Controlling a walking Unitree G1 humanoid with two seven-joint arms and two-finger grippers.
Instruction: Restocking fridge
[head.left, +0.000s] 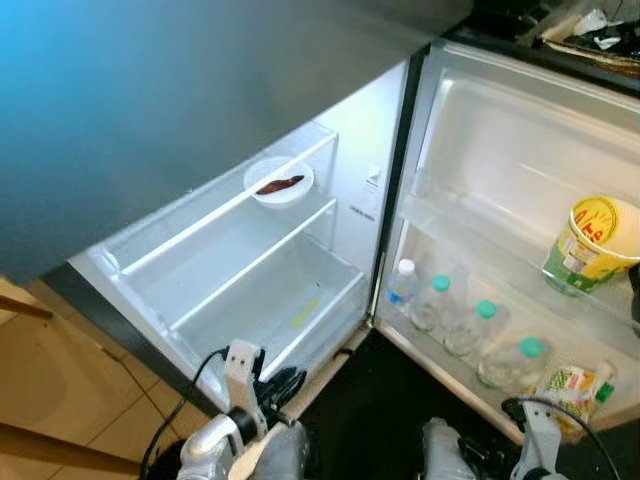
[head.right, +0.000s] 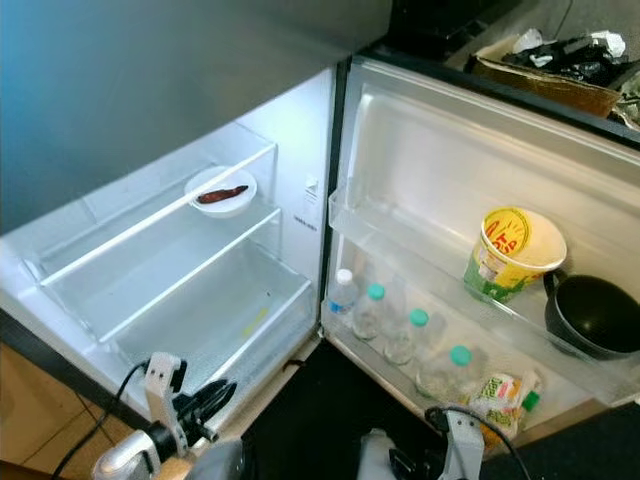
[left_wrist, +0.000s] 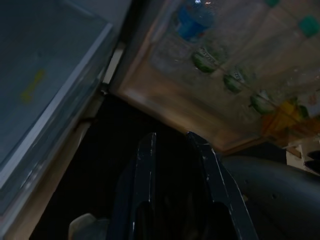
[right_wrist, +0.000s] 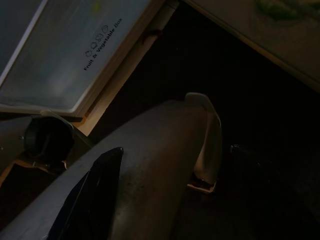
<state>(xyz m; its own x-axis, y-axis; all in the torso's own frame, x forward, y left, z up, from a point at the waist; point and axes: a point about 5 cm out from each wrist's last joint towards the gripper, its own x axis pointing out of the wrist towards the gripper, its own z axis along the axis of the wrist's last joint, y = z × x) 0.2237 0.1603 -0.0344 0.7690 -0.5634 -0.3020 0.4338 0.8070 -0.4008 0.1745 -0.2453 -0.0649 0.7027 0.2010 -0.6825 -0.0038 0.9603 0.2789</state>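
Before the robot, the fridge (head.left: 330, 150) stood open, its shelves bare but for a small plate (head.left: 279, 182) on the upper shelf. Door racks at the right held water bottles (head.right: 400, 325), a yellow tub (head.right: 512, 252) and a dark bowl (head.right: 597, 315). Left hand (left_wrist: 172, 145) hung low near the fridge's foot, fingers slightly parted and gripping nothing. Right hand (right_wrist: 92, 195) hung idle; it was open and empty. Judged: between items; next move calls for fetching stock.
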